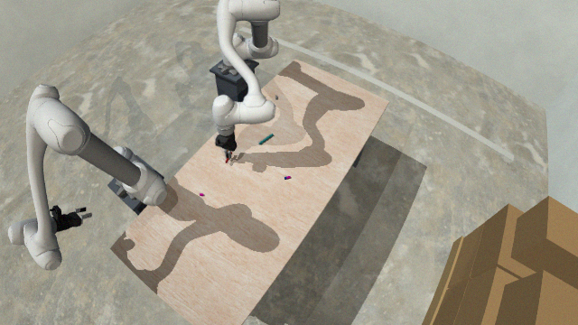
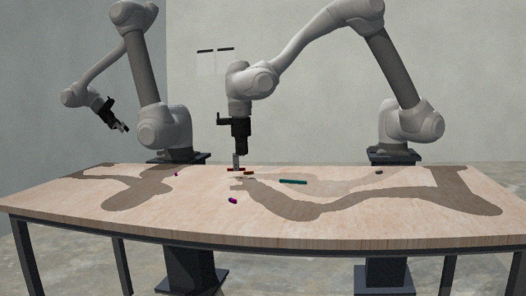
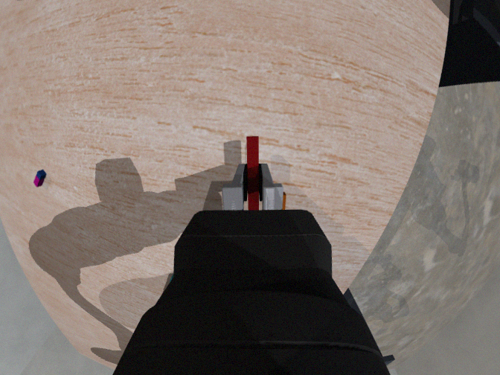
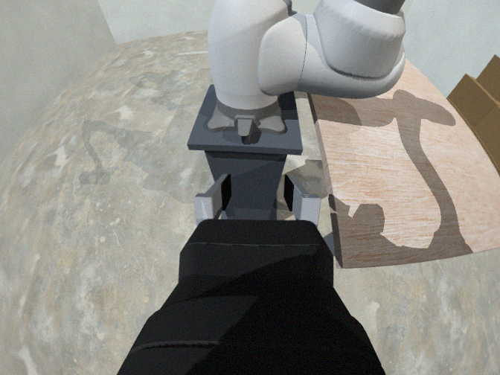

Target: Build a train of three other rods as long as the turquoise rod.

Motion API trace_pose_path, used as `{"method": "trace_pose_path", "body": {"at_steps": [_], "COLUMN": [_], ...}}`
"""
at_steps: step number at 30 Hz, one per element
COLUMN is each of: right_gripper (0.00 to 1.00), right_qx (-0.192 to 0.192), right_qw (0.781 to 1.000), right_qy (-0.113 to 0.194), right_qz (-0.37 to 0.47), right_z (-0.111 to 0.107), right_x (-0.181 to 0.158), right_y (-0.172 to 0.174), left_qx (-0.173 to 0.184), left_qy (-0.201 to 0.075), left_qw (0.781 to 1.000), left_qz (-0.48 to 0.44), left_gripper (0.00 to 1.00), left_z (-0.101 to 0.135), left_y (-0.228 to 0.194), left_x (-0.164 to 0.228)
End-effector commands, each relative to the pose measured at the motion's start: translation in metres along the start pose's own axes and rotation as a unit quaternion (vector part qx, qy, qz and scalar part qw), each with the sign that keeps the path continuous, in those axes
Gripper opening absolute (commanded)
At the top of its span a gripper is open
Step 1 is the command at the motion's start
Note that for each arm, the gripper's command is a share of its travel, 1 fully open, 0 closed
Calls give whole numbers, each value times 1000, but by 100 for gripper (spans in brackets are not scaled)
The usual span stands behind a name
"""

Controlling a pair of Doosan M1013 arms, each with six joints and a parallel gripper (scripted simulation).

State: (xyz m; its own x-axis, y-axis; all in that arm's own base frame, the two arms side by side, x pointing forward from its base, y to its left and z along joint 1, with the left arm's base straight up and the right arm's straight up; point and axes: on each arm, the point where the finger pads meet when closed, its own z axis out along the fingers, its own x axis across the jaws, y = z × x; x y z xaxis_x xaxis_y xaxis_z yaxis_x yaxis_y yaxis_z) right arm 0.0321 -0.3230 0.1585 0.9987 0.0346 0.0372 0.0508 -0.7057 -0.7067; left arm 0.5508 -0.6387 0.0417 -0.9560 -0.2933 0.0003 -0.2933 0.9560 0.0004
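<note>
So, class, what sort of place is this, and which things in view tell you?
Probably a robotics lab or workshop: two jointed arms on dark pedestals stand along a wooden table, and cardboard boxes are stacked on a mottled, concrete-like floor.

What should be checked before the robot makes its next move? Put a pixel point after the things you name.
1. Red rod (image 1: 227, 160) (image 2: 230, 169) (image 3: 252, 149) gripped by the left end effector (image 1: 228, 158) (image 2: 236, 168) (image 3: 253, 175): ok.
2. Blue rod (image 1: 285, 178) (image 2: 230, 199) (image 3: 41, 172) and the magenta rod (image 1: 289, 177) (image 2: 233, 201) (image 3: 38, 181) beside it lined up end to end: ok.
3. Red rod joined to that pair: not ok.
4. Right end effector (image 1: 87, 213) (image 2: 124, 128) (image 4: 257, 193) away from the rods: ok.
5. Pair's ends truly touching, not just almost: cannot tell.
</note>
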Motion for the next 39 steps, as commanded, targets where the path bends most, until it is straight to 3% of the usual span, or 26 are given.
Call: {"method": "trace_pose_path", "body": {"at_steps": [1, 10, 25, 29, 31, 39], "right_gripper": [100, 100, 100, 100, 100, 100], "right_qx": [0, 0, 0, 0, 0, 0], "right_qw": [1000, 1000, 1000, 1000, 1000, 1000], "right_qy": [0, 0, 0, 0, 0, 0], "right_qz": [0, 0, 0, 0, 0, 0], "right_z": [0, 0, 0, 0, 0, 0], "right_x": [0, 0, 0, 0, 0, 0], "right_y": [0, 0, 0, 0, 0, 0], "left_qx": [1, 1, 1, 1, 1, 1], "left_qy": [-1, -1, -1, -1, -1, -1], "left_qw": [1000, 1000, 1000, 998, 998, 982], "left_qz": [0, 0, 8, 70, 70, 191], "left_gripper": [24, 24, 24, 24, 24, 24], "left_z": [-20, -76, -81, -83, -83, -86], "left_y": [-1, -1, -2, -14, -14, -21], "left_x": [0, 0, -6, -54, -54, -151]}}
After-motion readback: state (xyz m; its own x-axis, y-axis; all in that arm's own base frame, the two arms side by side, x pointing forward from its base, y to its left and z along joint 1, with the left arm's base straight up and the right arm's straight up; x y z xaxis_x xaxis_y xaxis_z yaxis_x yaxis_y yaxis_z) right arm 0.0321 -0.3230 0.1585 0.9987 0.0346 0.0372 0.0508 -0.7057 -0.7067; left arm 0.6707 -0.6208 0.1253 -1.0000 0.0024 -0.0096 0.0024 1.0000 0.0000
